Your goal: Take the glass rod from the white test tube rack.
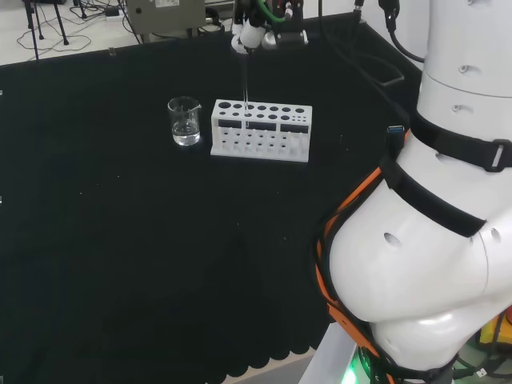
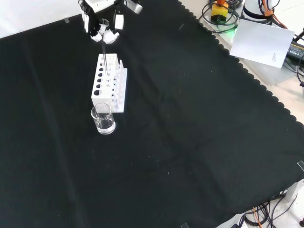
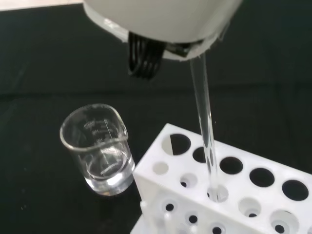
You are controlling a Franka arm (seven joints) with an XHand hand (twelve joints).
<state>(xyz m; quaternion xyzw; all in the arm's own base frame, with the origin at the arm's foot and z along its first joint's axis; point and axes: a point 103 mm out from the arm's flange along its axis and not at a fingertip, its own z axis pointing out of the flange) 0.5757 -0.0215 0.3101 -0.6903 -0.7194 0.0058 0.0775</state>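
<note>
Black cloth covers our whole bench, bare across the lower half of the head view. Going near to far in that view, we first meet a small glass beaker left of centre, with a little clear liquid at its bottom. Just beside it, to its right, stands the white test tube rack. Beyond the rack, at the top of the frame, we see the hand with its fingers curled in on the upper end of the glass rod.

We judge the task to be partway done: the grasp looks made, but the wrist view shows the rod's lower end sitting in a hole of the rack's top plate. What remains for us is to lift it straight up until it comes free.
</note>
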